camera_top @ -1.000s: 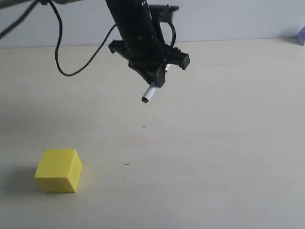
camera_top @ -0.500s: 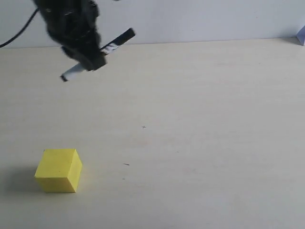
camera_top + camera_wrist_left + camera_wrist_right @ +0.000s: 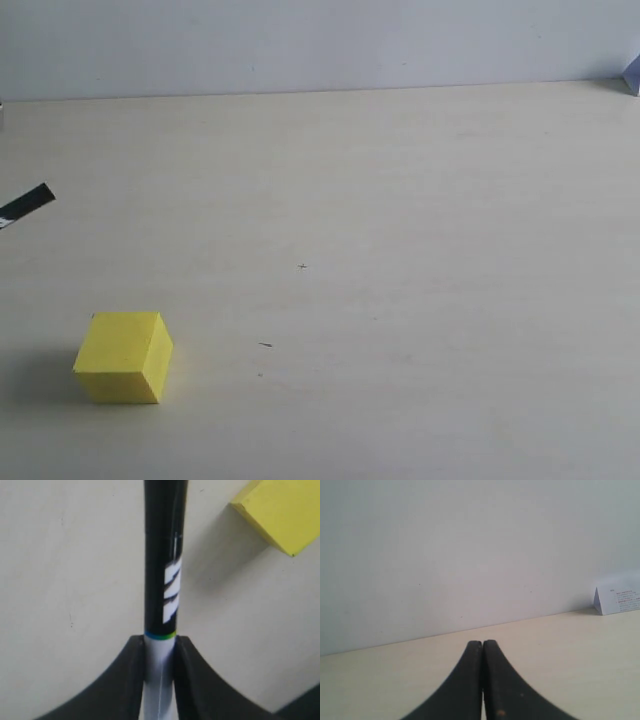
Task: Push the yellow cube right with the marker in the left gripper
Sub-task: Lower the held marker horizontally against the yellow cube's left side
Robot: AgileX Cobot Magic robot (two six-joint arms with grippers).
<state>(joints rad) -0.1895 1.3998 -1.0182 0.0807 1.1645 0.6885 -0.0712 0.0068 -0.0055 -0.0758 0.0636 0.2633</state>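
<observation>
The yellow cube (image 3: pixel 122 356) rests on the pale table at the lower left of the exterior view; in the left wrist view a corner of the cube (image 3: pixel 280 512) shows beyond the pen. Only the black cap tip of the marker (image 3: pixel 27 205) pokes in at the left edge of the exterior view, above the cube and apart from it. My left gripper (image 3: pixel 160 645) is shut on the marker (image 3: pixel 165 575), clamping its white barrel just behind the black lettered cap. The arm's body is out of the exterior view. My right gripper (image 3: pixel 482 645) is shut with nothing in it.
A small white printed card (image 3: pixel 618 599) stands at the far right of the table by the wall; its corner (image 3: pixel 633 72) shows in the exterior view. A grey wall (image 3: pixel 320 40) runs along the table's back edge.
The left arm has swung from the upper middle leftward and down, out of the exterior view; only the marker's cap tip remains in sight. The cube has not moved.
</observation>
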